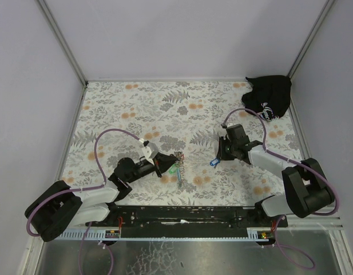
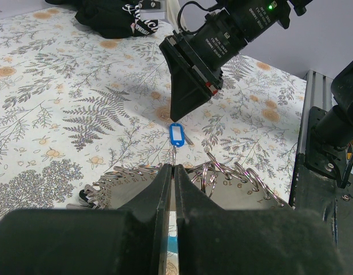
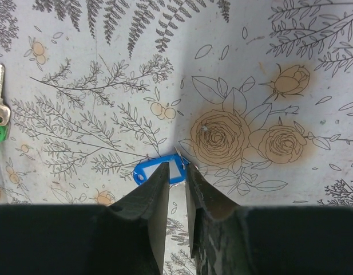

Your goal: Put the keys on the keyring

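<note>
L gripper (image 2: 172,167) and R gripper (image 3: 177,166) both over the floral table (image 1: 136,109), L raised at the keyring (image 1: 177,166), R low at the blue key (image 1: 214,162).

L gripper: fingers pressed together w/ a light-blue strip showing in the slit, so it's clamped on the keyring. Metal rings fan out either side right at its tips, and the green piece (image 1: 174,170) sits in the bundle. Blue key lies flat just to the R-arm side of the keyring. R gripper points down at the key's end away from the keyring. Its fingers are nearly together, only a thin slit btwn them; can't tell if it's nipping the key or just touching it. Black bag (image 1: 269,97) lies well beyond the keyring, in the far R corner.
</note>
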Controlling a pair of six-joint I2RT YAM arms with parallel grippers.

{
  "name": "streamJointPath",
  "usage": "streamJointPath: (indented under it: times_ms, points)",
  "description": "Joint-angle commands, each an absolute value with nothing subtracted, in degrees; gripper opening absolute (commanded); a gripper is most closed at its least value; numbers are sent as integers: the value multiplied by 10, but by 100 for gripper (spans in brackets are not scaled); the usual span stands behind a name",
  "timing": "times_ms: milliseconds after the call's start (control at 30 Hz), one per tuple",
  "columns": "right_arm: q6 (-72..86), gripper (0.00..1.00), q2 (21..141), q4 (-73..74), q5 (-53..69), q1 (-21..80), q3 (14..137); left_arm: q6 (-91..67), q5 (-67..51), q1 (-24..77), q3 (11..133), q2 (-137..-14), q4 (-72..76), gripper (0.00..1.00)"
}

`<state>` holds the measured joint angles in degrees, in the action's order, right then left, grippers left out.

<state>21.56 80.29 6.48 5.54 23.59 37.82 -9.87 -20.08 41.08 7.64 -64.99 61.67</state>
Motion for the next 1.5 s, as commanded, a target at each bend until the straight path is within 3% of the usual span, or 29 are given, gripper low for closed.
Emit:
streamJointPath:
  times_ms: [0,967,1467]
  points:
    - [206,24,804,41,55,233,369,-98,-200,407,82,-645,650,0]
    - [195,16,828,16,72,231,362,-98,-201,407,83,-647,649,0]
    - [185,21,824,10,74,231,370,-99,-204,407,86,-650,650,0]
